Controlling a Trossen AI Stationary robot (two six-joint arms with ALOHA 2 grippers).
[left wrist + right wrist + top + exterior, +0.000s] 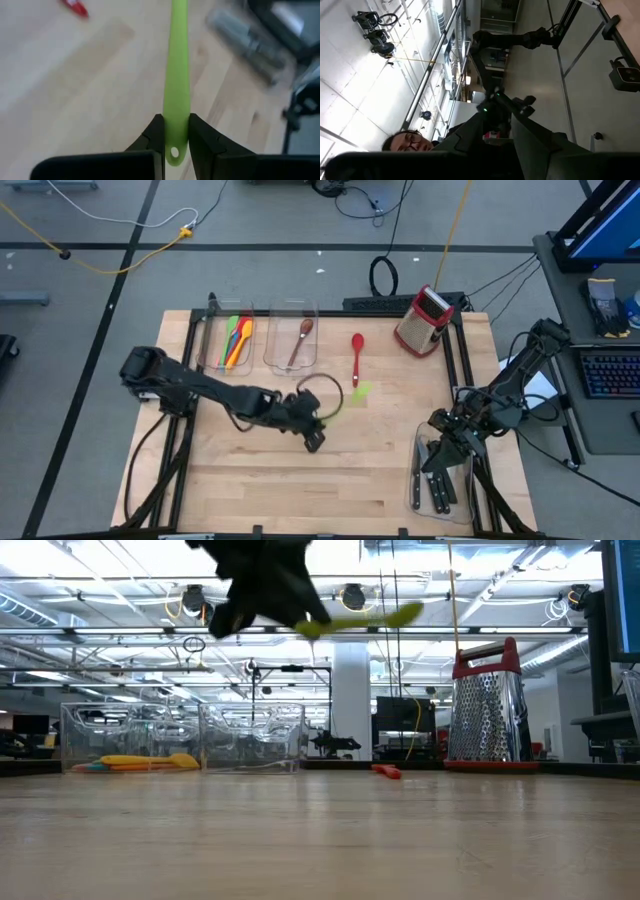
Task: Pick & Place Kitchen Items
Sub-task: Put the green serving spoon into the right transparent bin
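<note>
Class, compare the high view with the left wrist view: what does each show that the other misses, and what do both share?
Only the high view: the bin of colored utensils, wooden spoon and grater. Only the left wrist view: the fingers clamped near the handle's holed end. Both: the green utensil in the left tool, the red spoon, and the knives beneath the right tool.

2 arms, 3 clear bins [291, 310], 1 grater [423, 320], 1 red spoon [357, 350] loose on the table, 1 green utensil [177, 75] up in the air, 1 wooden spoon [300, 340], approx 3-4 knives [437, 480], plus a few colored utensils [237, 340], can't count exactly.
</note>
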